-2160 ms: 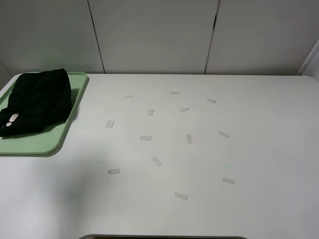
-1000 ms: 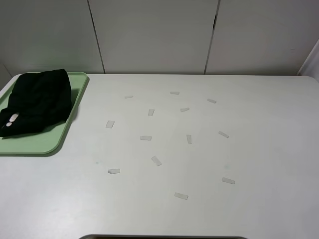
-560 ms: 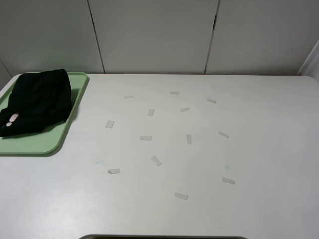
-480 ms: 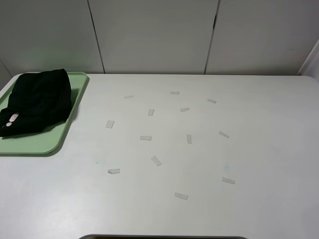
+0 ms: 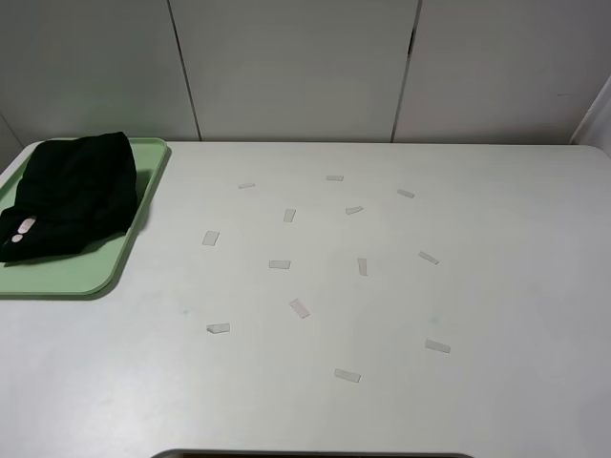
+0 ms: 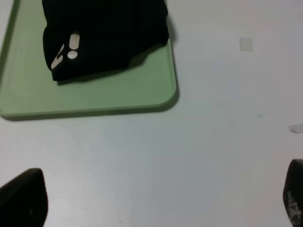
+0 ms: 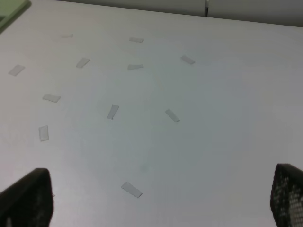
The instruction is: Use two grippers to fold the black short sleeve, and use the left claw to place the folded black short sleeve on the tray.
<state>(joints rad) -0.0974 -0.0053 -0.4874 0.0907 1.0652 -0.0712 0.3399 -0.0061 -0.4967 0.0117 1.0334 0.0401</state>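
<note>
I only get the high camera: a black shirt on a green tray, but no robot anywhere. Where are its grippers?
Observer: The left wrist view shows the left gripper over bare table, just off the tray, jaws wide apart.
Visitor: Holding anything?
Observer: No, nothing sits between its fingers; the black short sleeve lies on the tray, untouched.
Visitor: And the other one?
Observer: The right gripper is open too, empty, above the tape strips on the table.

Both claws gape wide, holding nothing — left claw (image 6: 156, 201) and right claw (image 7: 156, 201) show only dark fingertips.
</note>
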